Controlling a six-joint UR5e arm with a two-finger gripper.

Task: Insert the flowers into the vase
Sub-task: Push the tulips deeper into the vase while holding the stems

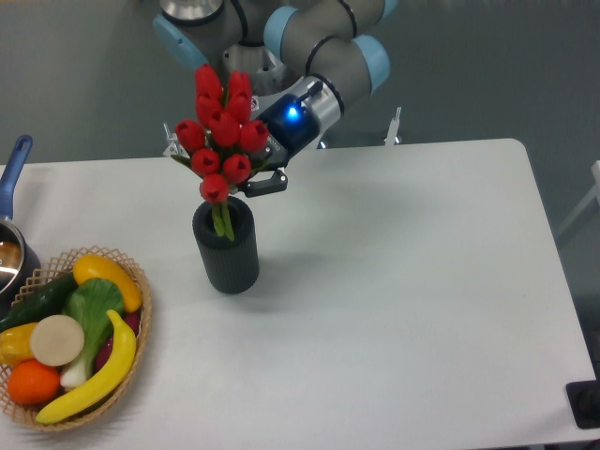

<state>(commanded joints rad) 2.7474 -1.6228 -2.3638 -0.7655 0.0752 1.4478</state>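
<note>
The white rectangular table [394, 281] carries a dark grey ribbed cylindrical vase [226, 250] left of centre. At about eight o'clock from the vase sits a woven wicker basket [131, 328] of fruit and vegetables. The grey and blue robot arm [319, 47] reaches in from twelve o'clock; its black two-finger gripper [255, 169] is clenched on the bunch of red tulips with green stems [220, 131], whose stem ends dip into the vase mouth
</note>
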